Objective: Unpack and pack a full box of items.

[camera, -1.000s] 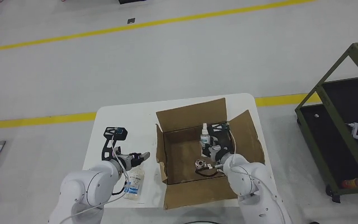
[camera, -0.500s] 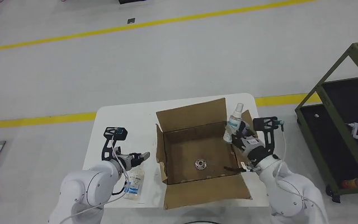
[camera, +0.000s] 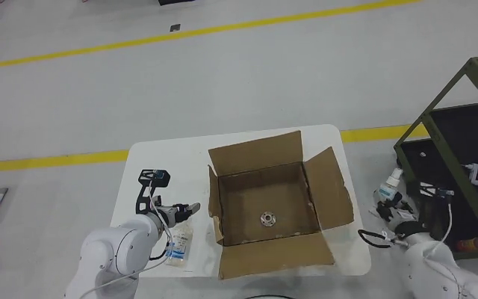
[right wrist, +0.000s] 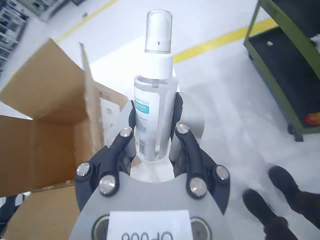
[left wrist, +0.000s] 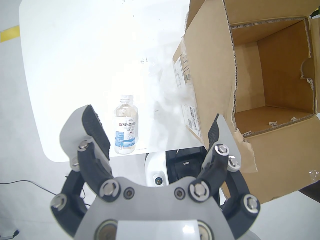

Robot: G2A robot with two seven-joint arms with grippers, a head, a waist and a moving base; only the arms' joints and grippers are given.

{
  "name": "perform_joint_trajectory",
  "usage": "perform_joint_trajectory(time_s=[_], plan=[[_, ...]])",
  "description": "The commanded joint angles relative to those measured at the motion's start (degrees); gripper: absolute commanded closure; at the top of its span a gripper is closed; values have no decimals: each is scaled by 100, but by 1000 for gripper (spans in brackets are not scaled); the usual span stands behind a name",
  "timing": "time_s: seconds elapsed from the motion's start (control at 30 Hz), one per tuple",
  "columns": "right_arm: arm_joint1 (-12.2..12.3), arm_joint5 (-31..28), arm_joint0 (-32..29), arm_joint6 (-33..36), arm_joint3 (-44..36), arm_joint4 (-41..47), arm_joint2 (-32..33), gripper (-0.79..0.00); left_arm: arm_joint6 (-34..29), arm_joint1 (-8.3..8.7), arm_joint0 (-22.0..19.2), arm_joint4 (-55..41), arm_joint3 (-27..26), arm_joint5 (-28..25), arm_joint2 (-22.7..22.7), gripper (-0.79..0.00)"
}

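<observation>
Firmly, the right gripper (right wrist: 155, 123) clamps a blue-labelled spray bottle (right wrist: 153, 93); left gripper (left wrist: 153, 123) hangs wide open

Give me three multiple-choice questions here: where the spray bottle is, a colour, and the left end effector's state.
1. Where is the spray bottle? A. In the right end effector, beyond the table edge. B. Lying on the table. C. On the floor.
2. What colour is the cart frame? A. Red. B. Green. C. Blue.
3. The left end effector is: A. Shut on a flap. B. Shut on a bottle. C. Open, empty.
Answers: 1 A, it clamps the bottle; 2 B, green rails show; 3 C, it gapes wide, the small bottle lying free on the table.
</observation>
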Motion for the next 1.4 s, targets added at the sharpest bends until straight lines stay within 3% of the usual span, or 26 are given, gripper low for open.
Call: perform_joint_trajectory(time_s=[0.0, 0.27, 0.5, 0.9, 1.37], plan=[[22, -3, 47, 182, 132, -376, -111, 0, 0, 0, 0, 0, 0, 0, 0, -785], [71, -135, 89, 303, 706, -1537, -814, 0, 0, 0, 0, 0, 0, 0, 0, -785], [91, -293, -46, 393, 1015, -1544, -951, 0, 0, 0, 0, 0, 0, 0, 0, -785], [159, -595, -4, 1240, 1493, -1885, -1130, 0, 0, 0, 0, 0, 0, 0, 0, -785], [190, -658, 297, 1425, 1966, -2110, -1565, 0, 0, 0, 0, 0, 0, 0, 0, -785]])
